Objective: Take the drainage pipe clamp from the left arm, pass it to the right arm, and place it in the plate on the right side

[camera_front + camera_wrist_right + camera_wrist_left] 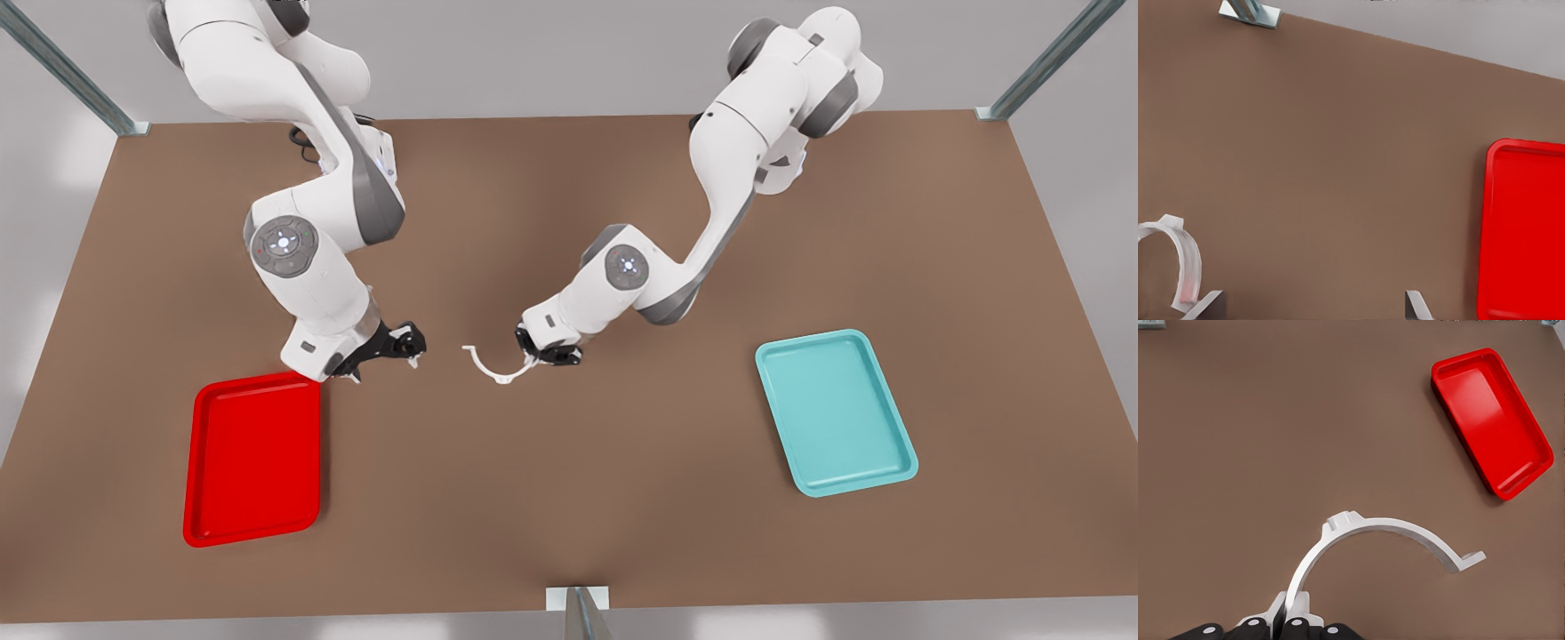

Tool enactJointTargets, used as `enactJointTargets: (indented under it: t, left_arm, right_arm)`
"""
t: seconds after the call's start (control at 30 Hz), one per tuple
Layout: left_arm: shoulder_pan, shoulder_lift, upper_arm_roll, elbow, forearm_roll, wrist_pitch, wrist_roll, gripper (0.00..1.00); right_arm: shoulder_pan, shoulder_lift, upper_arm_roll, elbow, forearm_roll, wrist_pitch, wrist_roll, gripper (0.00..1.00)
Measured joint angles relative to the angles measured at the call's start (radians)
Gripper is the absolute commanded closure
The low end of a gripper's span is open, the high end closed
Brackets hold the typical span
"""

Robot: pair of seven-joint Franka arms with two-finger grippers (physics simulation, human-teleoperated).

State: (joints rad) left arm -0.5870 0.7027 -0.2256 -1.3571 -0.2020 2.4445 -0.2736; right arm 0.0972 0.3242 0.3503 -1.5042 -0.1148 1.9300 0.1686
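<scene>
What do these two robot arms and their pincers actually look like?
Both arms are glossy white, rounded segments joined by grey joints with round caps bearing small lights. The left arm and right arm look alike; a black cable shows behind the right one. The left gripper and right gripper are black two-finger pincers.

Glossy red plate (pixel 252 462), matt brown table (pixel 569 498)

A flat brown table (pixel 569 498) is seen carrying two trays laid directly on its surface. The red plate (pixel 252 458) is set just beside the right gripper (pixel 391 351) (almost below it), while the teal tray (pixel 836 411) is laid well apart from the left gripper (pixel 542 356).
</scene>
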Motion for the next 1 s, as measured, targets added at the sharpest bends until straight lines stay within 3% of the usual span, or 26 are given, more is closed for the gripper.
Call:
enactJointTargets:
  t: [0.17,0.7,0.77,0.83,0.9,0.93,1.0]
  left_arm:
    - [-0.002,0.023,-0.021,0.000,-0.040,0.082,-0.010,0.79]
    - [-0.001,0.024,-0.021,0.000,-0.055,0.147,-0.020,0.79]
    - [-0.001,0.024,-0.021,0.000,-0.055,0.148,-0.020,0.79]
    - [-0.001,0.024,-0.021,0.000,-0.055,0.149,-0.021,0.79]
    - [0.000,0.024,-0.022,0.000,-0.055,0.150,-0.021,0.79]
    - [0.000,0.023,-0.022,0.000,-0.056,0.150,-0.021,0.79]
    - [0.001,0.023,-0.022,0.000,-0.056,0.150,-0.022,0.79]
  right_arm:
    - [0.111,0.073,0.011,-0.018,-0.003,0.131,-0.015,0.00]
    - [0.022,0.086,0.057,-0.134,0.021,0.237,-0.123,0.00]
    - [0.017,0.089,0.062,-0.139,0.027,0.239,-0.140,0.15]
    - [0.020,0.097,0.063,-0.137,0.030,0.250,-0.154,0.16]
    - [0.023,0.112,0.063,-0.132,0.031,0.273,-0.167,0.30]
    - [0.024,0.116,0.063,-0.130,0.030,0.285,-0.173,0.39]
    - [0.025,0.119,0.064,-0.129,0.033,0.304,-0.187,0.70]
